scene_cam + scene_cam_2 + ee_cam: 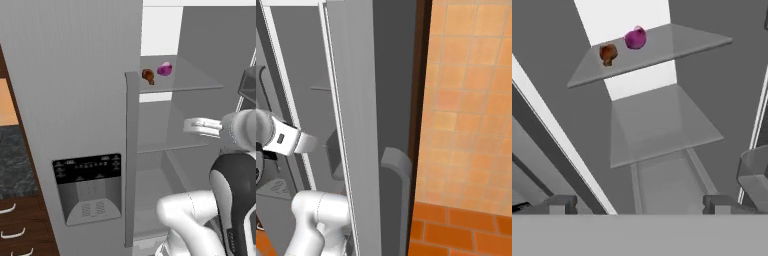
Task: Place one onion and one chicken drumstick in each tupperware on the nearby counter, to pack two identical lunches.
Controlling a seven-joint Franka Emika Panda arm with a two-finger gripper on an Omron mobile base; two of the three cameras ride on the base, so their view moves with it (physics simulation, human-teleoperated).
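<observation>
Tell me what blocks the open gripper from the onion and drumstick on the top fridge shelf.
Nothing visible does. The gripper is open, facing the shelf, with only clear space before the onion and drumstick.

Glass fridge shelf (200,80), upper level, onion (164,69) and chicken drumstick (148,76) resting near its back-left corner, just beside each other

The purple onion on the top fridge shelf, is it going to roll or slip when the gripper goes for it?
Probably both. The onion is round and glossy on a smooth glass shelf, so a nudge could roll it, maybe into the drumstick just beside it. The open gripper should close across its widest part.
</observation>
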